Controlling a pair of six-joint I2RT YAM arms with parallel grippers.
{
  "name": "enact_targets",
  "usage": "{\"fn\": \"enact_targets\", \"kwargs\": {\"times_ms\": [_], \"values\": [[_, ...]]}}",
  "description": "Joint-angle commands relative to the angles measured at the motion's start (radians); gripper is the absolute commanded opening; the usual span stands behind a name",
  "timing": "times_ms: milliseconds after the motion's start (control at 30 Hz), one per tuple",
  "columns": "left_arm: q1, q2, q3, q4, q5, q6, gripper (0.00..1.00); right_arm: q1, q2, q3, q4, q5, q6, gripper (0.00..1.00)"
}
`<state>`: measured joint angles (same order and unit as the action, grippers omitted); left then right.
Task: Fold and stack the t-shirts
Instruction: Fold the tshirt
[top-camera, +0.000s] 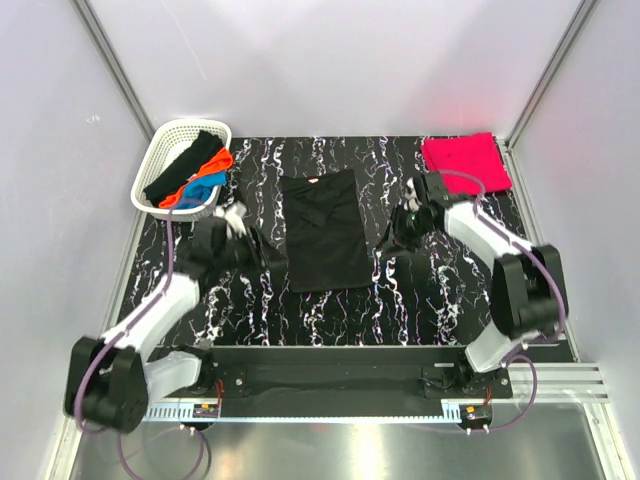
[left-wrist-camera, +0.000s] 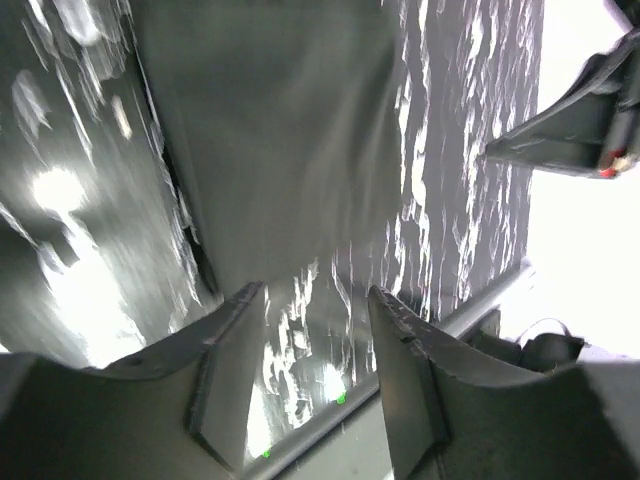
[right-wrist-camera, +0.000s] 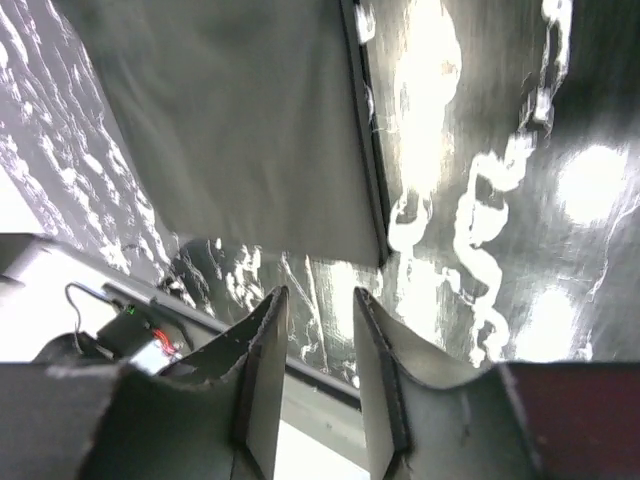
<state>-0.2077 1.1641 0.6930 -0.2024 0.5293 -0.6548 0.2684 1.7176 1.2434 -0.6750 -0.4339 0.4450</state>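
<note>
A white lattice basket (top-camera: 160, 150) with black (top-camera: 185, 165), orange (top-camera: 212, 165) and blue (top-camera: 207, 184) t-shirts sits at the far left corner of the marbled table (top-camera: 420, 290), and a folded pinkish-red t-shirt (top-camera: 465, 160) lies at the far right corner. The large black t-shirt (top-camera: 322, 228) lies flat mid-table, folded into a rectangle between the two arms. The left gripper (top-camera: 240, 222) is just beside its left edge and the right gripper (top-camera: 402, 225) near its right edge, each with jaws apart and holding nothing.

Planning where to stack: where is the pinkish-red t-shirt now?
The pinkish-red t-shirt lies folded in the far right corner in the top view, beyond the right gripper, right of the flat black t-shirt.
</note>
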Motion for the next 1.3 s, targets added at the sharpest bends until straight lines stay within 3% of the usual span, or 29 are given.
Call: {"fn": "enact_targets", "kwargs": {"times_ms": [0,67,200,300,333,367,467,800,1033,1267], "values": [[-0.11,-0.128,-0.173,0.078,-0.138,-0.225,0.54,0.003,-0.134,-0.221,0.148,-0.051,0.187,0.4],[-0.174,-0.203,-0.28,0.115,-0.185,-0.365,0.61,0.012,-0.228,-0.315,0.265,-0.071,0.285,0.48],[-0.222,-0.343,-0.43,0.24,-0.284,-0.567,0.7,0.017,-0.351,-0.569,0.468,-0.112,0.461,0.52],[-0.234,-0.343,-0.498,0.302,-0.336,-0.684,0.72,0.038,-0.359,-0.68,0.604,-0.109,0.575,0.66],[-0.236,-0.336,-0.515,0.323,-0.342,-0.736,0.72,0.046,-0.358,-0.697,0.655,-0.105,0.596,0.91],[-0.239,-0.33,-0.533,0.345,-0.351,-0.767,0.72,0.052,-0.352,-0.714,0.666,-0.095,0.641,0.99],[-0.257,-0.284,-0.598,0.47,-0.393,-0.893,0.67,0.077,-0.332,-0.76,0.764,-0.04,0.719,1.0],[-0.326,-0.089,-0.573,0.494,-0.459,-1.008,0.58,0.176,-0.328,-0.82,0.789,0.156,0.876,1.0],[-0.358,-0.015,-0.529,0.463,-0.502,-1.043,0.52,0.195,-0.314,-0.851,0.781,0.241,0.926,0.69],[-0.358,0.077,-0.492,0.466,-0.509,-1.046,0.49,0.195,-0.253,-0.831,0.782,0.277,0.88,0.64]]}}
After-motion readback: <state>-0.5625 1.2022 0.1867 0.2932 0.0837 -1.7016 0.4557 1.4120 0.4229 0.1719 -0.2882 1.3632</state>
